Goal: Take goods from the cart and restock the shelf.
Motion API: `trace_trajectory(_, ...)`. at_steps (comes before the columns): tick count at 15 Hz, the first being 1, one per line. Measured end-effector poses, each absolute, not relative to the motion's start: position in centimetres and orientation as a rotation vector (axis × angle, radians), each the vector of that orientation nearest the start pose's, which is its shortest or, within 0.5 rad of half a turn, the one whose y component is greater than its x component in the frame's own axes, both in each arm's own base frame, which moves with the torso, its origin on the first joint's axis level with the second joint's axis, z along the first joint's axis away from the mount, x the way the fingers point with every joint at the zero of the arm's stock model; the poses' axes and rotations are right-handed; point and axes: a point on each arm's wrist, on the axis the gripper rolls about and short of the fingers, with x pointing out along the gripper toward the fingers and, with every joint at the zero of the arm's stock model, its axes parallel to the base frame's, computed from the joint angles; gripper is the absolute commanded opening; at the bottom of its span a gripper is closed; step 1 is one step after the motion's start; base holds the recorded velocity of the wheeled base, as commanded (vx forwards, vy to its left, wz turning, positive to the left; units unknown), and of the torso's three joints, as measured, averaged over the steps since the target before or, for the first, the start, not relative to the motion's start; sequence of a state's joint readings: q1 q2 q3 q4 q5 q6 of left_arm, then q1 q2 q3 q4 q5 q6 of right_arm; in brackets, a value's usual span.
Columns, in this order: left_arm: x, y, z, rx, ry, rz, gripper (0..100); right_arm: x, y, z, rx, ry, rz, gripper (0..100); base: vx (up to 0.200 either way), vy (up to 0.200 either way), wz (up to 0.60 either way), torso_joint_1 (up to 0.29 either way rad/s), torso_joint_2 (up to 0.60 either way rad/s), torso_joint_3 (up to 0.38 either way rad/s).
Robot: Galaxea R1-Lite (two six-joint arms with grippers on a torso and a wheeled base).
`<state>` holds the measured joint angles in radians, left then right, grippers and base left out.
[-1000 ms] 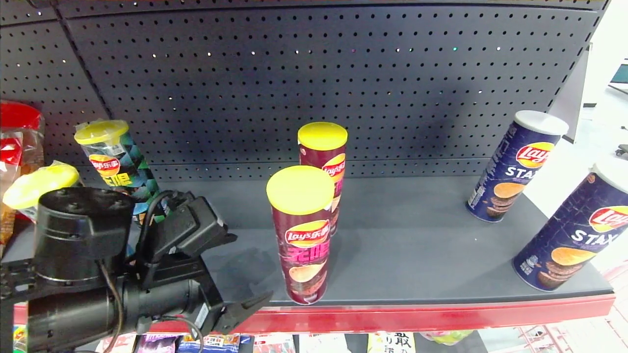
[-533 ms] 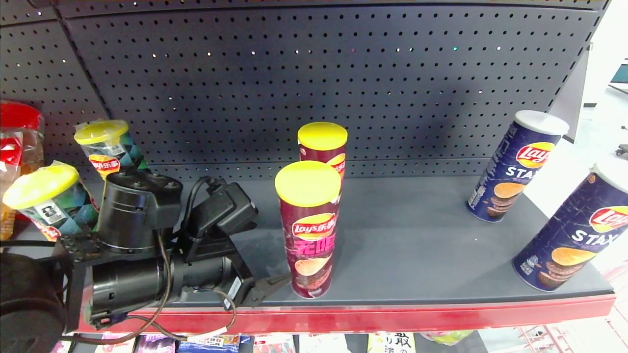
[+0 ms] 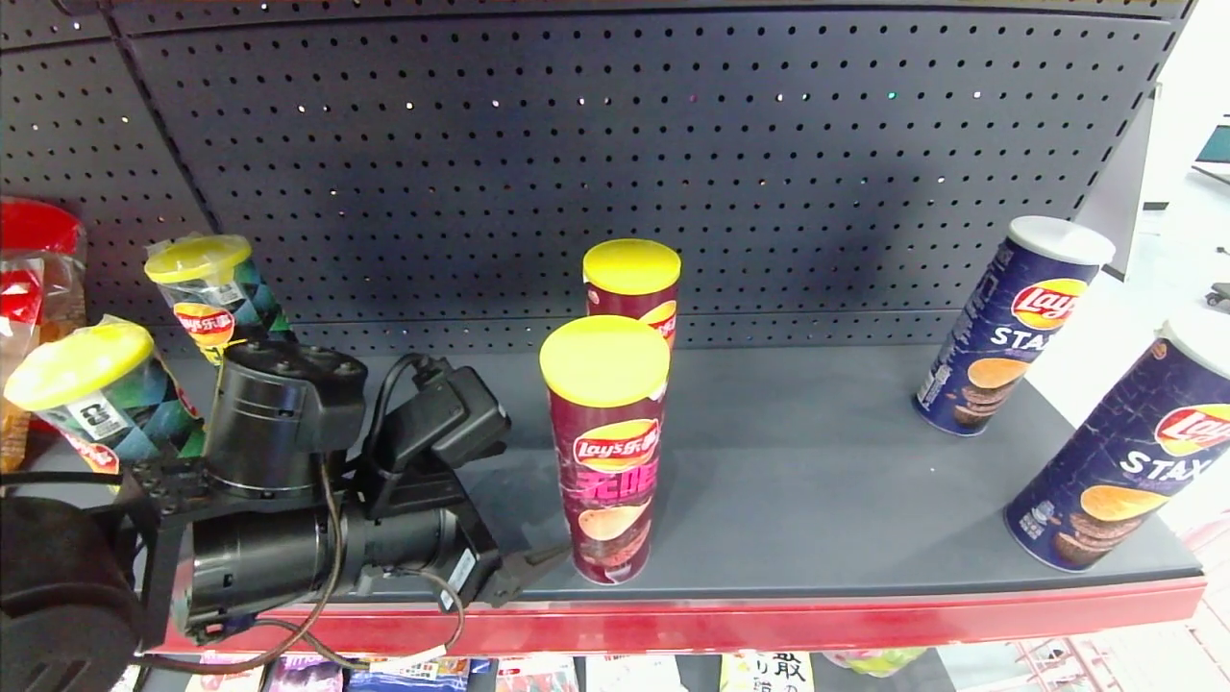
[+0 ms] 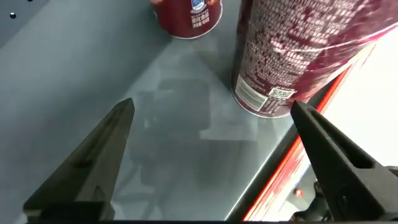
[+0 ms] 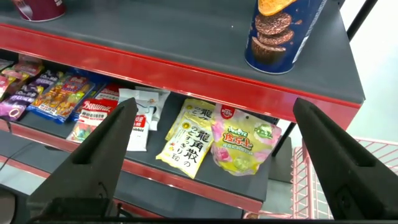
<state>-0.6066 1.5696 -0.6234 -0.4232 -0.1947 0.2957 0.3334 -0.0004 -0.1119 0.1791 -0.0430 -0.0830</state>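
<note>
A tall maroon crisp can with a yellow plastic lid [image 3: 605, 452] is standing upright near the front of the dark grey metal shelf [image 3: 817, 481], about midway along it. Its label is showing a round red-and-yellow logo, a line of pink characters and a picture of crisps; the left wrist view adds small white print and a square code near its base.

A second maroon can with a yellow lid [image 3: 631, 288] is standing at its 12 o'clock, with a gap showing between their bases. Two dark blue cans with white lids [image 3: 1009, 327] [image 3: 1124, 452] are standing well apart from it at 3 o'clock; each is bearing the same round logo, white capitals and a stack of crisps. Two yellow-lidded cans with a green-and-black triangle pattern [image 3: 216, 298] [image 3: 91, 394] are standing at 9 to 10 o'clock.

The left gripper [image 4: 212, 107] is lying low over the shelf at the front maroon can's 8 o'clock; its black fingers are spread wide and are holding nothing. One fingertip is sitting just beside the can's base, and I cannot tell whether it is touching; the can is standing beyond the fingertips, not between them.

The right gripper [image 5: 212, 106] is also spread wide and empty, hanging out in front of the shelf's red front edge [image 5: 186, 65]; flat snack packets in yellow, pink and green [image 5: 217, 143], printed with characters, are lying on the lower shelf beyond it.
</note>
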Motion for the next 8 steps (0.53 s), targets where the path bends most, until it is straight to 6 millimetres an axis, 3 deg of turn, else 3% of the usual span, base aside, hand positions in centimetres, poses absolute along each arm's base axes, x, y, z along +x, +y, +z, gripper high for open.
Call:
trace_trajectory(3, 19.4, -14.4, 16.1, 0.337, 0.357, -0.993, 100, -3.1, -1.1, 8.8, -0.073, 0.056, 0.299, 100, 0.000, 0.000, 0.00, 0.000, 0.00, 0.000)
trace_trajectory(8, 19.2, -14.0, 16.5, 0.307, 0.250, -0.974, 100, -3.1, -1.2, 8.8, -0.063, 0.058, 0.291, 100, 0.000, 0.000, 0.00, 0.000, 0.00, 0.000)
